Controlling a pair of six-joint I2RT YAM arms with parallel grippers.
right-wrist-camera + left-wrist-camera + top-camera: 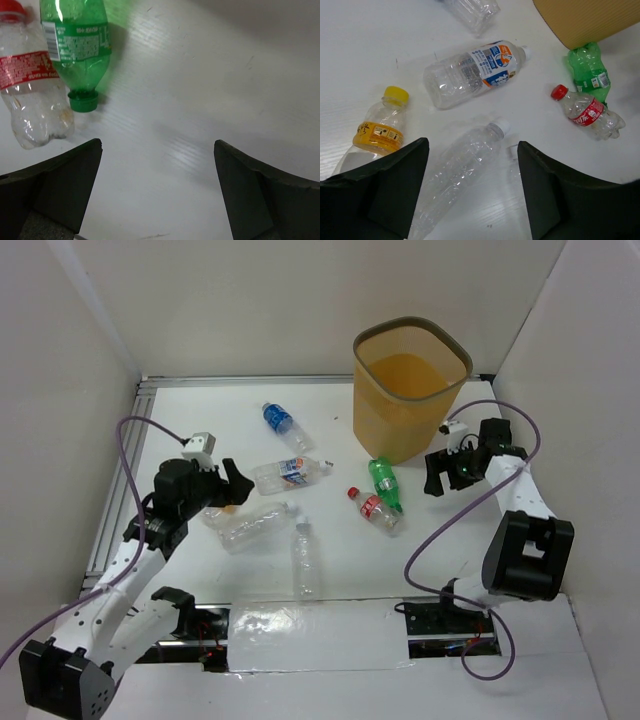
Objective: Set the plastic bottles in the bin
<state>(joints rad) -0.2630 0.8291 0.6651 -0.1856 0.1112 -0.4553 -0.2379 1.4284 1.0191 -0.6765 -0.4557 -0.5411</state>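
The bin [410,390] stands upright in the far right corner of the counter [190,410], and none of the bottles I can see is inside it; all lie on their sides on the counter. Nearest the bin is the green bottle [385,483], just off its near side, with the red-capped bottle [375,510] touching or almost touching it on the side toward the near edge. Toward the middle lies a labelled clear bottle [290,473], its cap pointing at the bin, and beyond it, closer to the far edge, the blue-labelled bottle [282,425]. A crumpled clear bottle [250,525] lies left of centre, and another white-capped bottle [306,560] sits close to the near edge. From the left wrist you also catch a yellow-capped bottle [380,132] just beside the crumpled one, toward the left edge. The left end effector [225,485] hovers over that spot with its jaws apart, and the crumpled bottle lies on the counter between and below them; I can't tell if anything touches. The right end effector [445,465] hangs by the right edge, just beside the bin, jaws spread wide over bare counter and gripping nothing, with the green and red-capped bottles off to its left.
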